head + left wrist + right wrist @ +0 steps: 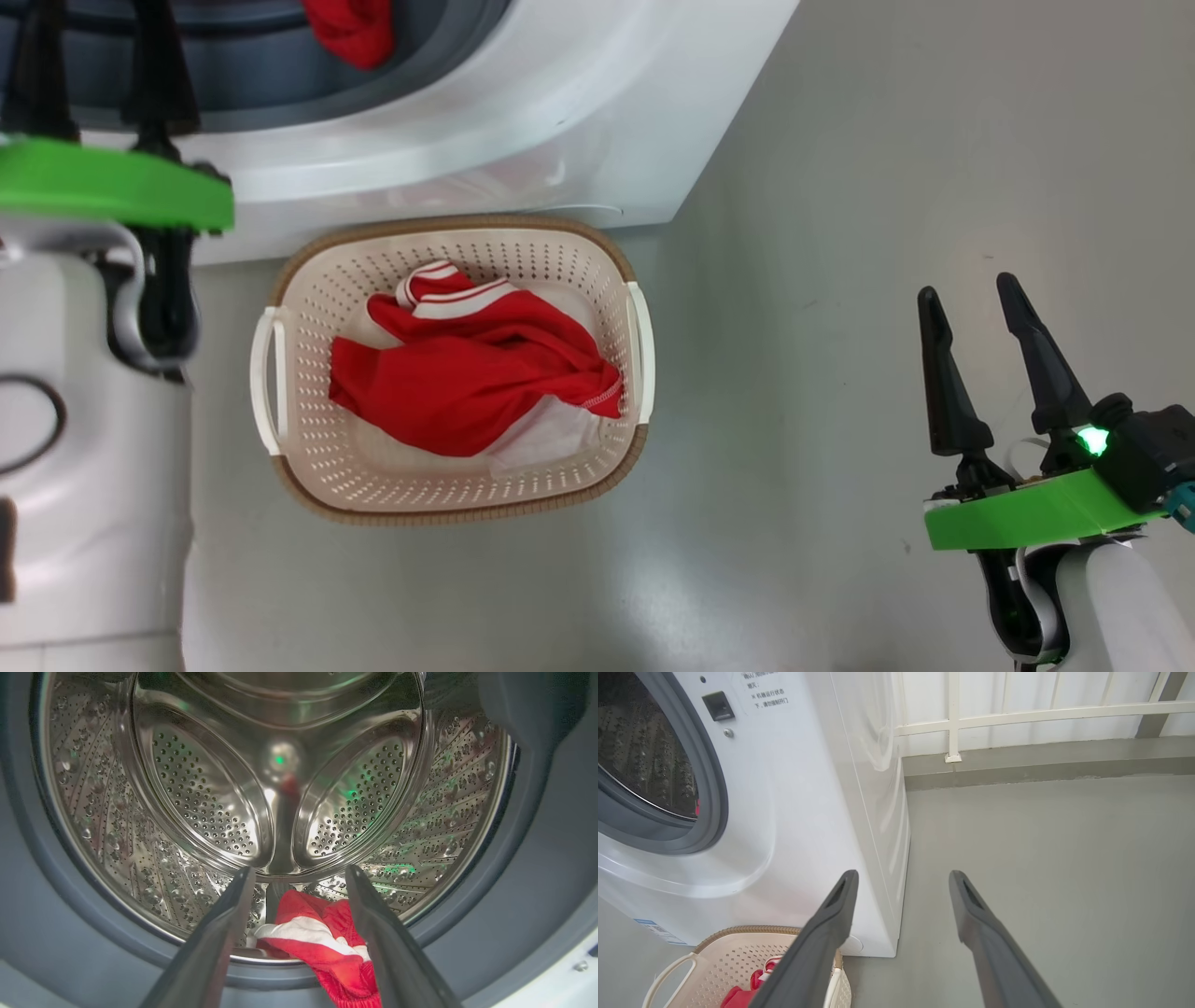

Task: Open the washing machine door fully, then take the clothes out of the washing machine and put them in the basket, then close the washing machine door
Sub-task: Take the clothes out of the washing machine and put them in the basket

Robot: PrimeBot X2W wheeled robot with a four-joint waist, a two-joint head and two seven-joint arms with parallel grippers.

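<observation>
Drum [107, 826] shiny perforated steel; basket [560, 261] matt perforated plastic; clothes [467, 373] soft cloth.

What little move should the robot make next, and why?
Probably ease the left gripper forward and down onto the red garment at the lip of the drum. Its fingers stand open, framing that cloth; another garment already lies in the basket.

The right gripper [967, 287] has 2 long, tapering black fingers [948, 392]. At the fingers' bases sits a flat bright-green plate [1027, 518], and beside it a black block [1153, 462] with a lit green lamp [1090, 441]. Behind the plate comes the glossy white right forearm [1116, 597]. The left gripper [300, 870] looks alike. A black oval ring [33, 425] marks the left forearm [103, 523].
</observation>
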